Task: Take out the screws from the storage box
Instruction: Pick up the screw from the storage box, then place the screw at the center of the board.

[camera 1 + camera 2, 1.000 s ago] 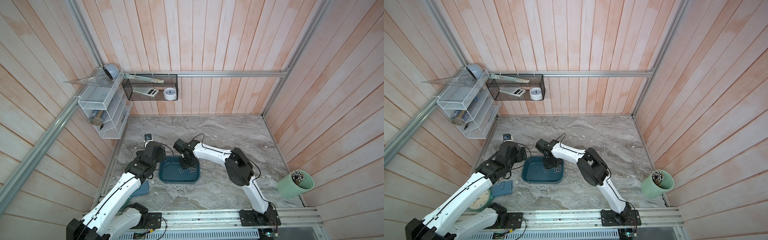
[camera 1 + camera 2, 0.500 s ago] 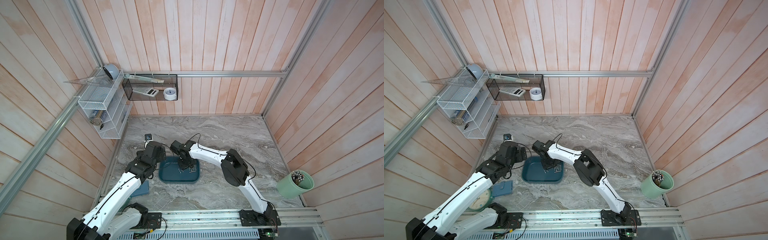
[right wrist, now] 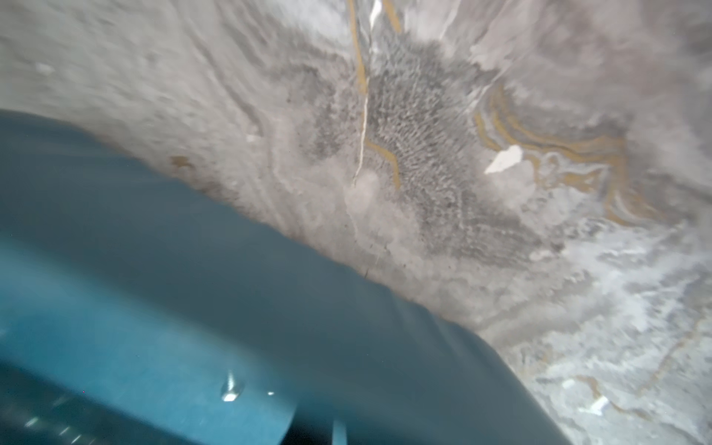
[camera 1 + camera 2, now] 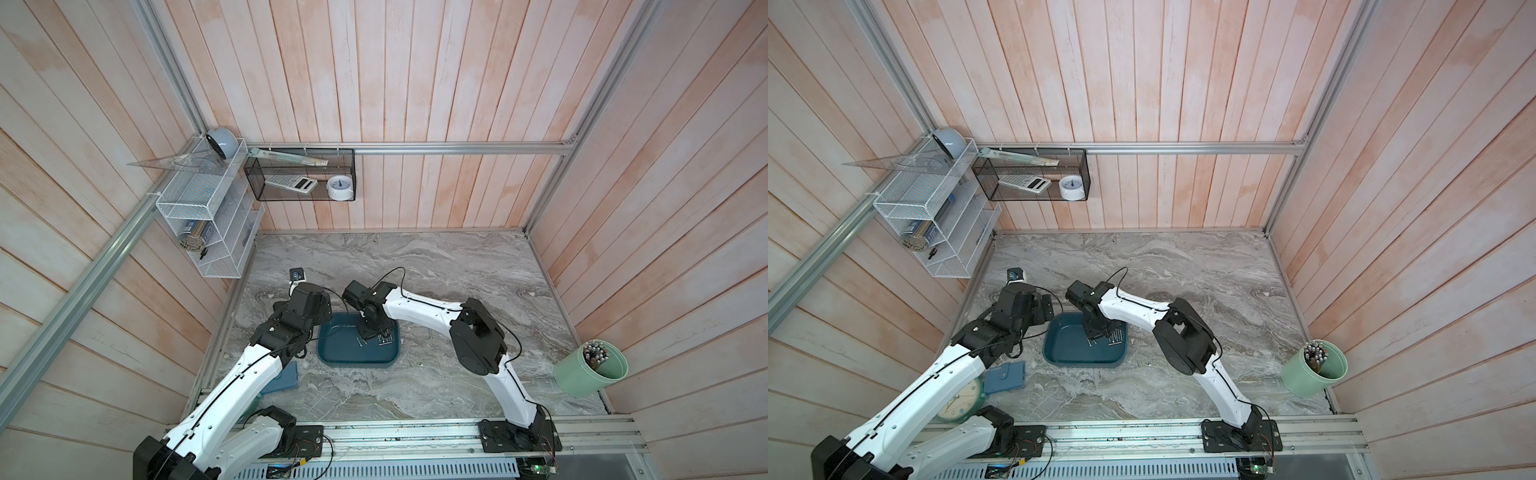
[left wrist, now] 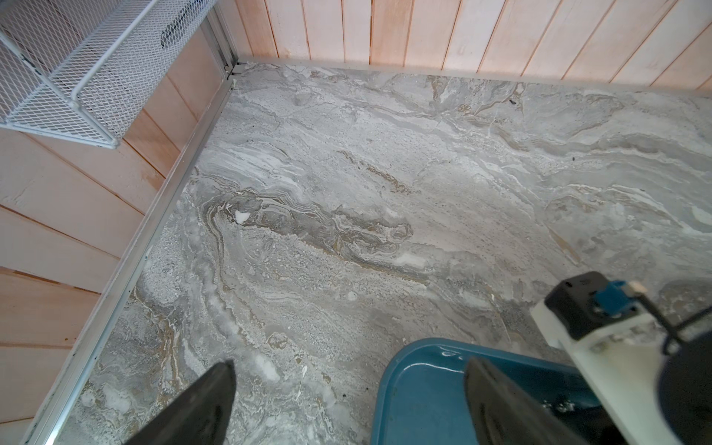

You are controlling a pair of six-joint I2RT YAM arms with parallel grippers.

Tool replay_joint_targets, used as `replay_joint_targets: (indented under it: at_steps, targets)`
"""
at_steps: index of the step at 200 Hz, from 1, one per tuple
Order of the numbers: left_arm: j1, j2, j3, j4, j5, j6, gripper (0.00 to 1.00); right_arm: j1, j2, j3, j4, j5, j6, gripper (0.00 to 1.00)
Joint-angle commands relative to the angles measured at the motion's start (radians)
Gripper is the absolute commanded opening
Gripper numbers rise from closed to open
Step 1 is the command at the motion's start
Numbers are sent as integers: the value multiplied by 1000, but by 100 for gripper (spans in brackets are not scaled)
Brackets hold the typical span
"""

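Screws [image 4: 386, 340] part-hidden by right gripper [image 4: 372, 336] (closed, w/ what unclear); left gripper [image 5: 348, 364] wide, empty.

Shallow teal box [image 4: 345, 356], rounded corners, lying flat, thin silver screws [image 4: 384, 341] loose inside, clustered toward its far right corner.

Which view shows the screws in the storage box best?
Both top views: the screws lie small but sharp in the storage box. Right wrist shows one blurred screw; left wrist only the box's corner.

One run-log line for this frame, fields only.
left gripper: open, at storage box corner | right gripper: shut, over box | screws: in box
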Motion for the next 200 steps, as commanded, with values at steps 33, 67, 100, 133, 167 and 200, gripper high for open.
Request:
replay_joint_targets:
  at_steps: [33, 67, 100, 133, 167, 200]
  targets:
    - [6, 1, -1, 1, -15, 12, 98, 4, -148, -74, 92, 1, 32, 7]
    - [6, 3, -2, 4, -14, 13, 98, -4, -227, -121, 73, 106, 36, 6]
    - [5, 6, -2, 4, -12, 13, 98, -80, -395, -293, 97, 141, 63, 6]
    - [5, 14, 2, 1, -6, 14, 98, -189, -581, -529, 158, 146, 124, 6]
    - [5, 19, 4, 1, 0, 15, 98, -250, -687, -689, 247, 145, 118, 7]
    - [5, 24, 5, -2, -4, 15, 98, -250, -646, -686, 245, 122, 107, 8]
